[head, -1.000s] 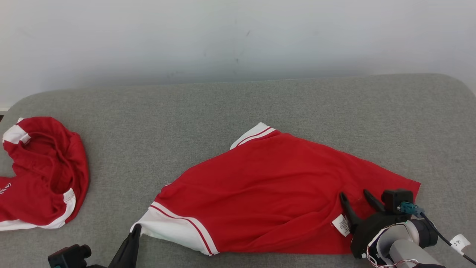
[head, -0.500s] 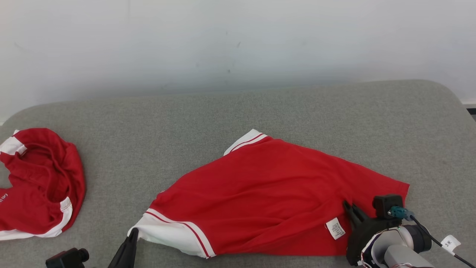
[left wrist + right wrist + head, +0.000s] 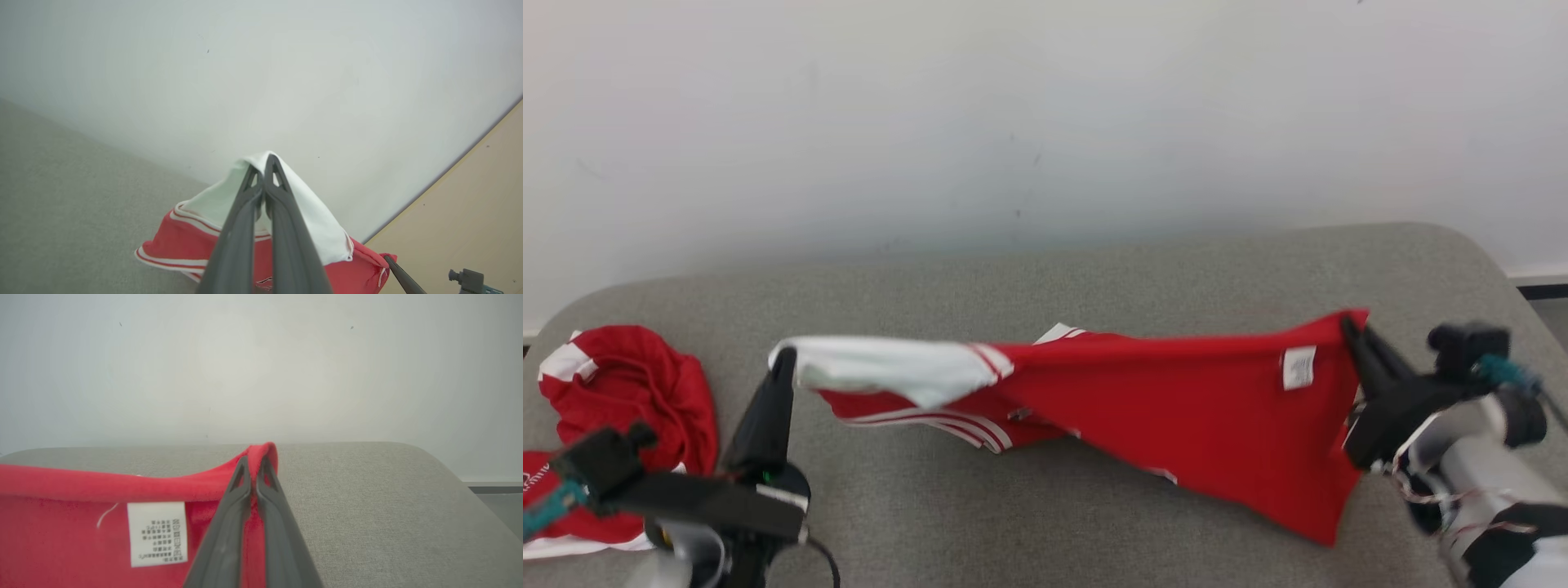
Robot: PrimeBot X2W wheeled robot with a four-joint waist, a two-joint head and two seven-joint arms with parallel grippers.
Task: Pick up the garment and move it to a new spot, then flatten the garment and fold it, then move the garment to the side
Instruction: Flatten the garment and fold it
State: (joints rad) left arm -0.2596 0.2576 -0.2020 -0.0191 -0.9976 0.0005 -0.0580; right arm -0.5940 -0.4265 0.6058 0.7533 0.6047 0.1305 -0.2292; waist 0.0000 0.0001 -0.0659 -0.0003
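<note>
The red jersey (image 3: 1176,408) with white striped sleeve trim is hanging stretched out between both arms over the grey padded surface (image 3: 1013,523), and its lower edge droops toward the padding. The left gripper (image 3: 784,359) is clamped tight on the white sleeve cuff (image 3: 882,371). The right gripper (image 3: 1347,327) is pinched on the red corner right beside the white care label (image 3: 1297,367).

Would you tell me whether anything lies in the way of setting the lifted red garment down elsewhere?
Only at the left: a crumpled second garment lies on the grey surface beside the left gripper. The left and the right gripper grip the lifted garment; elsewhere nothing visible blocks.
</note>
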